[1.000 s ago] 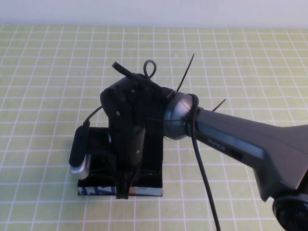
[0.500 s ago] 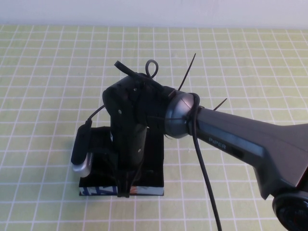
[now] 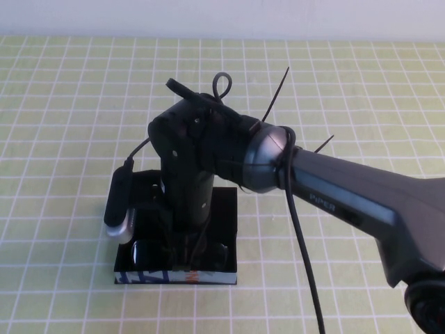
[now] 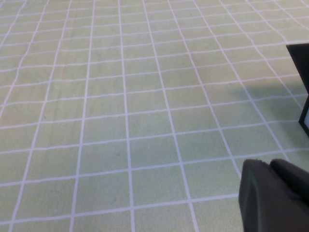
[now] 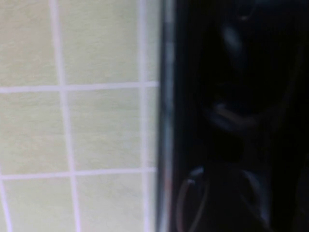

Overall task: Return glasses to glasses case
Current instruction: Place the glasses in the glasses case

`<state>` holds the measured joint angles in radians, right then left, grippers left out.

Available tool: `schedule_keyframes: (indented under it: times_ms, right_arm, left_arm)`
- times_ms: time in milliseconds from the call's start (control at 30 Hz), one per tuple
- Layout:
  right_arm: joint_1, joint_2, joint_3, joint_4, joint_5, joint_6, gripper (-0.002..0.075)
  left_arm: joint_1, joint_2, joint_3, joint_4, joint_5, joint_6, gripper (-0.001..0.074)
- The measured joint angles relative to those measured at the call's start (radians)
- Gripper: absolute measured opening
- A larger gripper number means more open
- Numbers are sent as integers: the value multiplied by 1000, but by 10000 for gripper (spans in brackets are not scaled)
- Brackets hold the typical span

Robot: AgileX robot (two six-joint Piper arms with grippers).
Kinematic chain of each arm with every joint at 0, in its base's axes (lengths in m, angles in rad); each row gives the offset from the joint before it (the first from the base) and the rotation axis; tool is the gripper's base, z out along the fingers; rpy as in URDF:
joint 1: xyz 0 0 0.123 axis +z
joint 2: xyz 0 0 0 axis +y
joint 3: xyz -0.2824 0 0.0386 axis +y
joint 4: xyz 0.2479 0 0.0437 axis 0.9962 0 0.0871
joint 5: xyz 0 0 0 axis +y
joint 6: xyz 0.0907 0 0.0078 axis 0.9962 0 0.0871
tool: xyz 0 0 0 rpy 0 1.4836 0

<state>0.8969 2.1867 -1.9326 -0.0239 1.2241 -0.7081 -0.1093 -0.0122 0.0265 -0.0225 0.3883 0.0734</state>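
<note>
Lifted slightly since before, the right claw [image 3: 182,259] hangs over the glasses [image 3: 142,252] in the glasses case [image 3: 224,229]; its opening can't be judged. "PIPER" marks the arm. Left claw [image 4: 275,195] hovers over the bench [image 4: 120,96], shut.

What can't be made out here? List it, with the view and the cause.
- High view: the right gripper fingertips, hidden by its own wrist, over the glasses case.
- High view: the middle of the glasses, covered by the gripper.
- Right wrist view: the case interior, dark and blurred.
- Left wrist view: the left gripper beyond its fingertips, cut off by the frame's edge.
</note>
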Motion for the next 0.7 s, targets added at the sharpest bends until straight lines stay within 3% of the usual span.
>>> schedule_keyframes:
  times_ms: [300,533,700]
  right_arm:
    - [-14,-75,-33,-58,2,152,289]
    - [-51,-110,-37,-81,4,303,36]
    - [-89,-110,-37,-81,6,340,-5]
  left_arm:
    - [0,0,0,0,0,0,-4]
    - [0,0,0,0,0,0,-4]
    - [0,0,0,0,0,0,-4]
